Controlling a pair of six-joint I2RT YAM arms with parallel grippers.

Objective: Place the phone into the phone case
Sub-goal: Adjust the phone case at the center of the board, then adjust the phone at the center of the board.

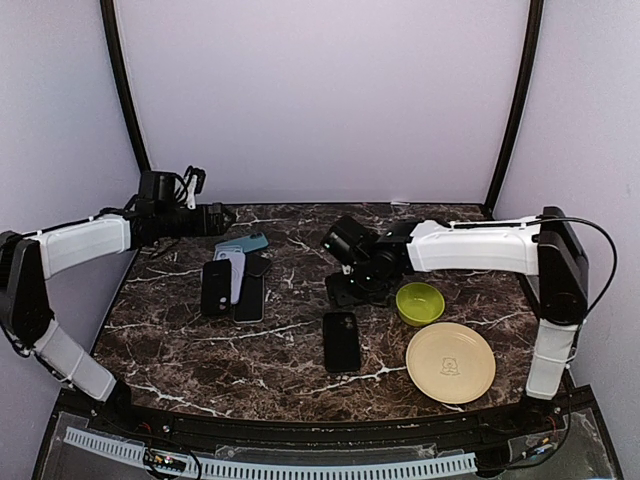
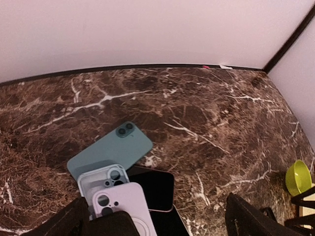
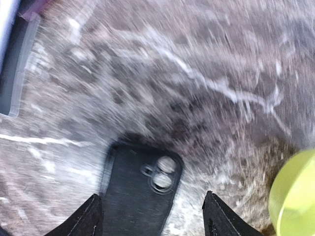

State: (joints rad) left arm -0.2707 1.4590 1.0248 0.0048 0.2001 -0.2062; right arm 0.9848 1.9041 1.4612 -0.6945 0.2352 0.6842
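Pale purple walls [image 1: 320,100] stand round a dark marble tabletop [image 1: 200,360] with white veins. The left arm [image 1: 85,243] comes in from the left side, bends at the elbow and reaches flat across to the far left part of the tabletop. The left fingers [image 2: 74,221] are spread wide and hold nothing. They hang above a little pile of things that overlap: a teal phone [image 2: 110,150] lying back up, a see-through case [image 2: 103,179], a lilac case [image 2: 125,206] and a dark phone [image 2: 156,189].

The right arm [image 1: 480,247] goes up from the near right corner. Then it stretches left to the middle of the tabletop, with its wrist tipped down. The right fingers [image 3: 216,216] are apart too, with nothing gripped. The black phone [image 1: 341,341] lies flat on the tabletop, a bit nearer than those fingers. It is back up, with two round camera eyes showing. Its back looks dull like a case, but the wrist picture is too blurred to be sure.

A green bowl [image 1: 420,302] sits to the right of the right fingers. A yellow plate [image 1: 450,362] lies nearer than the bowl, to the right of the black phone.
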